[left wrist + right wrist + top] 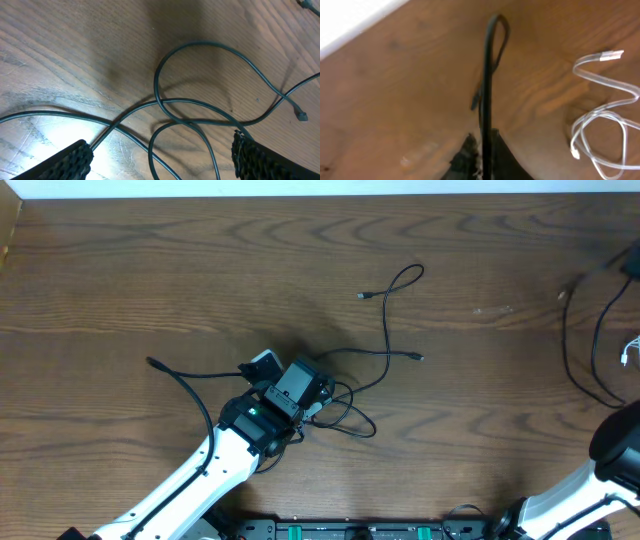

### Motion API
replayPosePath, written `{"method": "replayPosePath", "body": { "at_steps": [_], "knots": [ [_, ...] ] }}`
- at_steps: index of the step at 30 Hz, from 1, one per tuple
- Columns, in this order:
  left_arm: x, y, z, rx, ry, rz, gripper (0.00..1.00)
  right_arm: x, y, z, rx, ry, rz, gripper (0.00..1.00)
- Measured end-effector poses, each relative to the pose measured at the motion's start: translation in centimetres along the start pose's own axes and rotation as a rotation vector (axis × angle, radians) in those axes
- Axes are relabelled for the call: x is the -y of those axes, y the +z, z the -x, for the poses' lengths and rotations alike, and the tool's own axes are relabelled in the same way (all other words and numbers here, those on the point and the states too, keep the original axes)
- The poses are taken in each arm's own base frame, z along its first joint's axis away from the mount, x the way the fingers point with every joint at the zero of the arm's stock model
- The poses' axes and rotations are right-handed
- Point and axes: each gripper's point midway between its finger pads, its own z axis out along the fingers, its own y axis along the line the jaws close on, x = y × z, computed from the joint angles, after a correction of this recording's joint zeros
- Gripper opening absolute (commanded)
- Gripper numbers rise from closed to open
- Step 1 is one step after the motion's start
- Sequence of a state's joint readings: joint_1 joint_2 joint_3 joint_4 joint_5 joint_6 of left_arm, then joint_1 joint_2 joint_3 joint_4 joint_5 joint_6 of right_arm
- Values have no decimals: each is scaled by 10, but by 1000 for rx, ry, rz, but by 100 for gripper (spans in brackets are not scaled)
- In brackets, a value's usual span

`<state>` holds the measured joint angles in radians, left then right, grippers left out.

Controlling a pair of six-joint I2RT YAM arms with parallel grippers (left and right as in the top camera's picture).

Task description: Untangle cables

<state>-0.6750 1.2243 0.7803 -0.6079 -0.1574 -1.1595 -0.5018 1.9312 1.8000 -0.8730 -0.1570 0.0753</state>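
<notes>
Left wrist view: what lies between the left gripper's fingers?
The black cables: looped, crossing strands lie on the table between the fingers of the open left gripper, as the left wrist view shows.

bench (120, 270): grained wood; faint sheen | black cables (200, 42): smooth; matt plastic | white cable (607, 80): glossy | left tool pads (260, 160): rough

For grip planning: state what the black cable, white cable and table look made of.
Black cable: matte dark jacket, likely rubber or PVC; it bends in soft loops. White cable: glossy, slightly translucent plastic look. Table: brown grain, wood or laminate, faint sheen.
</notes>
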Motion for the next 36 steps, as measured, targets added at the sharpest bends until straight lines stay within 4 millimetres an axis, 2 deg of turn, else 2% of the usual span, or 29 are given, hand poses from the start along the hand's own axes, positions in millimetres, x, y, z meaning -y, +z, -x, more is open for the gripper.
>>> {"method": "replayPosePath", "body": {
  "at_steps": [3,7,9,11,12,16,19,23,27,29,32,35,36],
  "knots": [
    [0,0,0,0,0,0,91,6,18,-18,-42,8,-15,38],
    [0,0,0,0,0,0,91,11,23,-21,-44,7,-36,54],
    [0,0,0,1,0,1,91,12,22,-20,-40,7,-43,70],
    [0,0,0,0,0,0,91,13,22,-20,-40,10,-48,95],
    [0,0,0,1,0,1,91,13,22,-20,-41,12,-49,99],
    [0,0,0,2,0,2,91,9,22,-21,-42,23,-24,99],
    [0,0,1,4,1,2,91,-5,22,-21,-47,29,56,99],
    [-2,0,4,21,23,11,92,-35,15,-17,-35,24,220,99],
    [-5,-1,10,38,79,18,95,-73,-6,-14,-15,-13,348,99],
    [-7,-6,17,53,115,10,95,-100,-20,-19,-19,-51,402,99],
    [-8,-20,32,99,138,-19,96,-148,-37,-37,-60,-129,475,99],
    [-21,-41,55,161,92,-20,96,-204,-47,-78,-162,-230,544,99],
    [-28,-46,61,176,68,-13,96,-216,-49,-90,-195,-254,554,99]
  ]
}}
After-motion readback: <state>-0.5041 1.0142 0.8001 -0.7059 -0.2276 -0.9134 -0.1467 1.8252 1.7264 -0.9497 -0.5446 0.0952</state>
